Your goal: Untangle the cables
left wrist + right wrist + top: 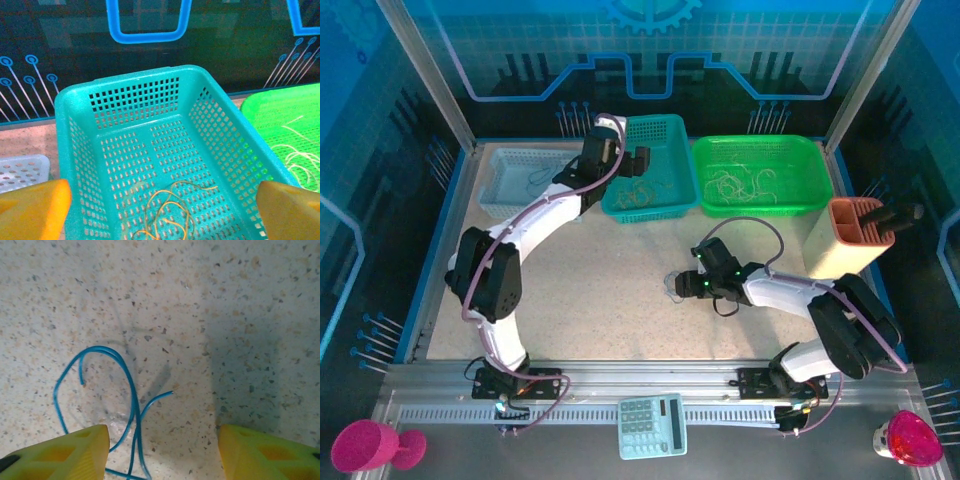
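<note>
A thin blue cable (134,395) lies looped on the speckled table, and a faint pale strand seems to lie under it. My right gripper (162,455) hangs open just above it, the loop close to its left finger (65,452). From above, that gripper (682,284) sits mid-table by the small tangle (672,290). My left gripper (162,212) is open and empty over the teal basket (135,80). Orange-yellow cables (170,202) lie on the basket's floor. More pale cables (745,185) lie in the green basket (750,140).
A pale blue basket (510,160) with a few wires stands at the back left. An orange holder (850,235) stands at the right edge. A calculator (652,425) and two pink cups (365,445) sit in front of the rail.
</note>
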